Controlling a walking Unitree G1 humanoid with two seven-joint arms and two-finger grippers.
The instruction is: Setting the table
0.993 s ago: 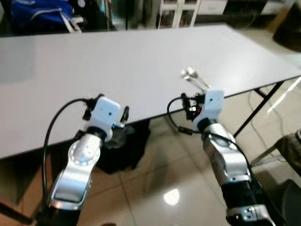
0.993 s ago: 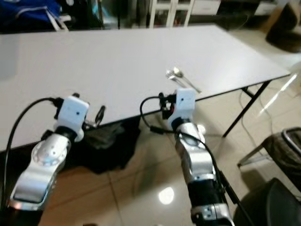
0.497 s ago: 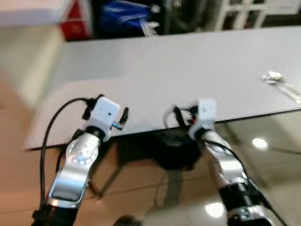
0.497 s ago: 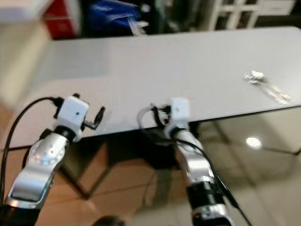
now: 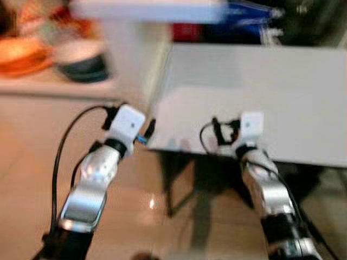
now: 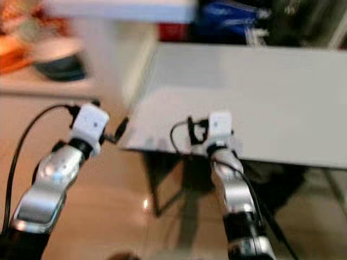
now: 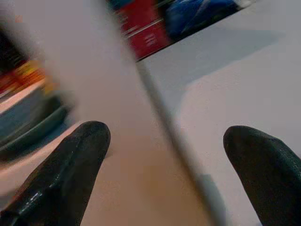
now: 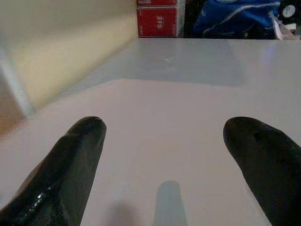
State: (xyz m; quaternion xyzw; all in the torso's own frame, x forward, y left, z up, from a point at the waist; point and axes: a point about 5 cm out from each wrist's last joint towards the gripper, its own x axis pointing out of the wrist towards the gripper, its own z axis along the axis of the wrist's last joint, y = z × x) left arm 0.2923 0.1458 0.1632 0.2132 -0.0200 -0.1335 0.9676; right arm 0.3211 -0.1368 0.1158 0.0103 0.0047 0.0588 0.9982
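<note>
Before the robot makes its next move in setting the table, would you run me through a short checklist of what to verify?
1. Left gripper open, holding nothing: ok.
2. Right gripper open, holding nothing: ok.
3. White table surface ahead of the right gripper bare: ok.
4. Head views sharp enough to aim: not ok, blurred.
5. Dark bowl on the side counter identifiable as tableware to fetch: cannot tell.
</note>
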